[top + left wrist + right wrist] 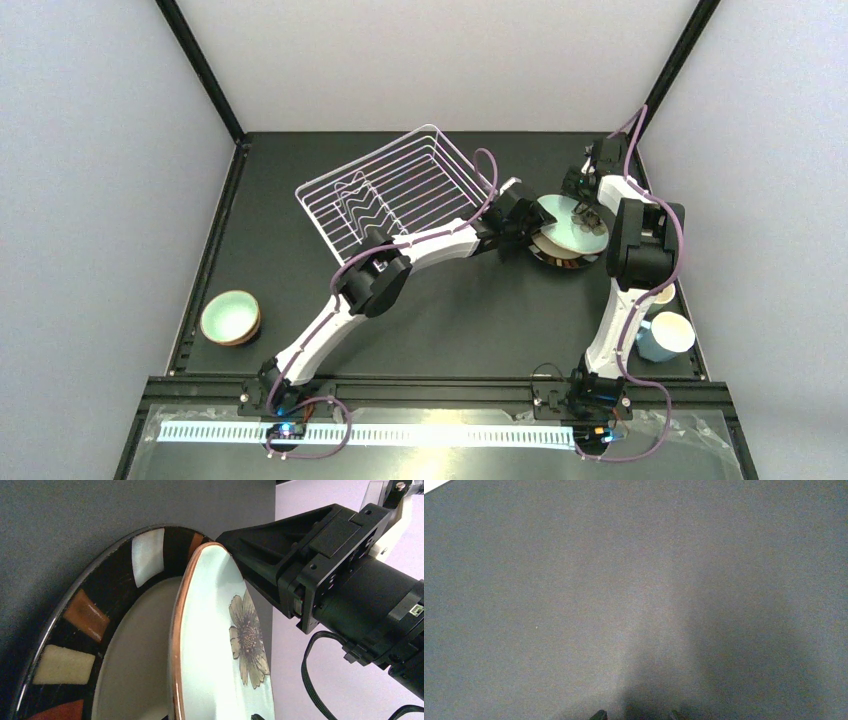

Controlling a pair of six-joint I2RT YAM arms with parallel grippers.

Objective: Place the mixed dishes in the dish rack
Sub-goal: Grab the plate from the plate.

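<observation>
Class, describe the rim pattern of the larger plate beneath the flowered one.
Dark rim with white, cream and rust-orange blocks; clearest in the left wrist view.

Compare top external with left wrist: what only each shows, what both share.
Only top external: the dish rack, a mint bowl at left, a light blue mug at right. Only left wrist: the copper edge of the mint plate and the white and orange blocks on the dark plate under it. Both: the mint plate tilted against that dark plate.

Dark grey table (450, 330) between pale walls (90, 150), black corner posts (198, 60), lit strip (420, 435) along near edge.
</observation>
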